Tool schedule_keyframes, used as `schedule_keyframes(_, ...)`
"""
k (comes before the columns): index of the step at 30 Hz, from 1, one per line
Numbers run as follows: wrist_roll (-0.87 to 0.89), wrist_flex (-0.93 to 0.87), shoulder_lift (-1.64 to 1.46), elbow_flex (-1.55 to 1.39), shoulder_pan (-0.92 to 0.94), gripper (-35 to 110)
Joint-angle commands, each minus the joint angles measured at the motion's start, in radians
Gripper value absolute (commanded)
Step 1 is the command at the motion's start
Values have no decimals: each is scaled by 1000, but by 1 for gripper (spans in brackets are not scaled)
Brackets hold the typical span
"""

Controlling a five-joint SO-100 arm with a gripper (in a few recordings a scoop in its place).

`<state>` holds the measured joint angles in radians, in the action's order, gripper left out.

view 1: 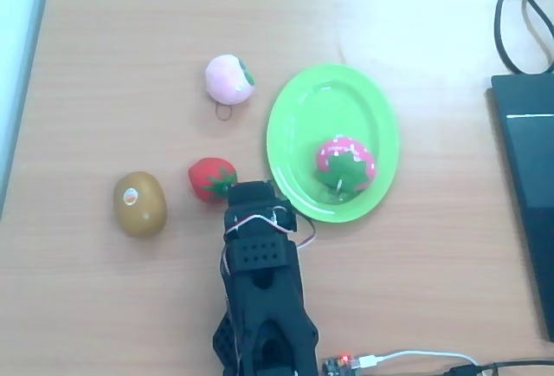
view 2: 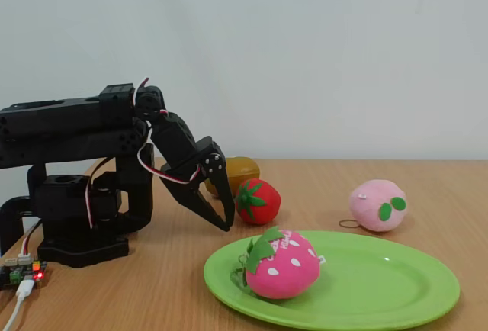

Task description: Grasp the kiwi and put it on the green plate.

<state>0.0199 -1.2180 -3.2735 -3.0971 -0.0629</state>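
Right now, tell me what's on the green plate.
On the green plate lies one pink strawberry toy with white dots and green leaves. The plate surface beneath it is hidden. The kiwi rests on the table.

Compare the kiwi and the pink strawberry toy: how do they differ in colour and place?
The kiwi is plain brown-olive with one pale spot; the pink strawberry is pink with white dots and green leaves. The kiwi lies on the bare table; the pink strawberry lies in the green plate. Both are free of the tool.

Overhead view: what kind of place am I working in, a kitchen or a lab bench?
Probably an office or hobby desk, not a kitchen: a wood-grain table, a black laptop with cables at its edge, and toy fruit such as the kiwi.
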Motion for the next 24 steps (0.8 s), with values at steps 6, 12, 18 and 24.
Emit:
schedule_keyframes(6, -78, -15, -25, -5, -124, -8)
schedule_keyframes(12, -86, -17, -25, -5, -129, -8)
schedule_keyframes(18, -123, -17, -25, -5, -129, -8)
schedule_keyframes(24, -232, -17, 8, 87, -112, -8)
